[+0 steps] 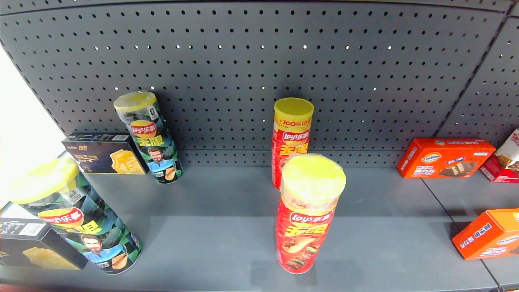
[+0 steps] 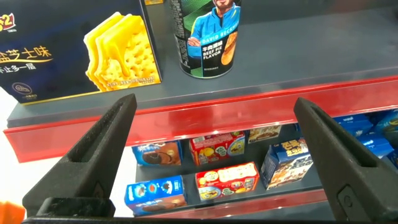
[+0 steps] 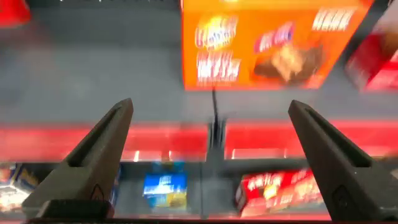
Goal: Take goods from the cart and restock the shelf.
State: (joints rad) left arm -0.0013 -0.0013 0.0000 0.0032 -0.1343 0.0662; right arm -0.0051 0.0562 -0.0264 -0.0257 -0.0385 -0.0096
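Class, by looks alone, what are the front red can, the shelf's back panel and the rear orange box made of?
Front red can: probably cardboard tube, glossy print; yellow plastic lid under crinkled clear film.
Back panel: likely painted metal, matte grey, punched holes.
Orange box: glossy printed card, crisp folded edges.

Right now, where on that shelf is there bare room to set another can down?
The widest bare patch is the stretch of shelf between the green cans and the red cans. A second patch lies between the red cans and the orange boxes. The left end is crowded: dark boxes sit tight beside the green cans.
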